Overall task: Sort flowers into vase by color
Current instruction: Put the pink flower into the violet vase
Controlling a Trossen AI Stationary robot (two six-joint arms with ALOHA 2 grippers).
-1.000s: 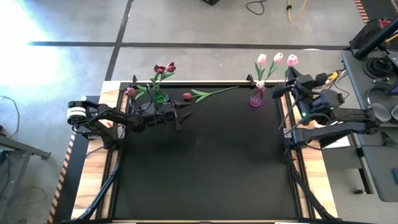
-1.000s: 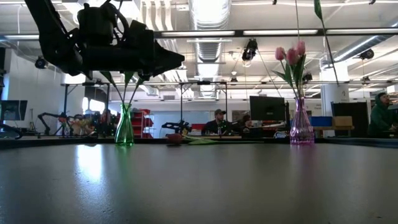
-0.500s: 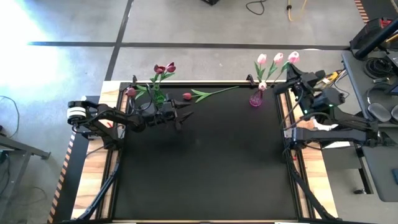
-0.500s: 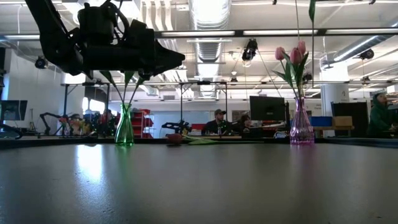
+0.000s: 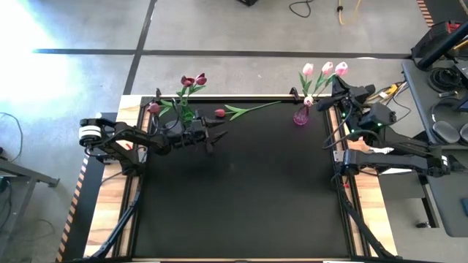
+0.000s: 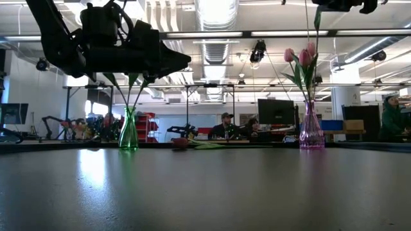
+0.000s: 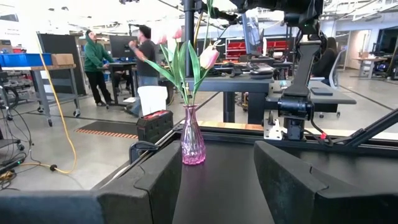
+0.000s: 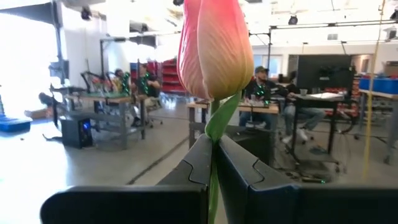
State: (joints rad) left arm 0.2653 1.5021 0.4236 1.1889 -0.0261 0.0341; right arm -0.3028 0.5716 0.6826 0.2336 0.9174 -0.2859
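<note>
A pink tulip [image 8: 211, 46] is clamped by its stem in the right claw [image 5: 341, 86] above the pink vase [image 5: 301, 115] at one o'clock; the left claw [image 5: 216, 135] is held apart near the green vase [image 5: 187, 115]

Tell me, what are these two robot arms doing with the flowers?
They are sorting fake tulips into vases by colour. The right gripper is shut on the stem of a pink tulip, holding it up by the pink vase, which already has pink tulips in it. The left gripper waits open above the table near the green vase, which holds dark red tulips. One more dark red tulip lies on the black table between the vases, not yet sorted.
</note>
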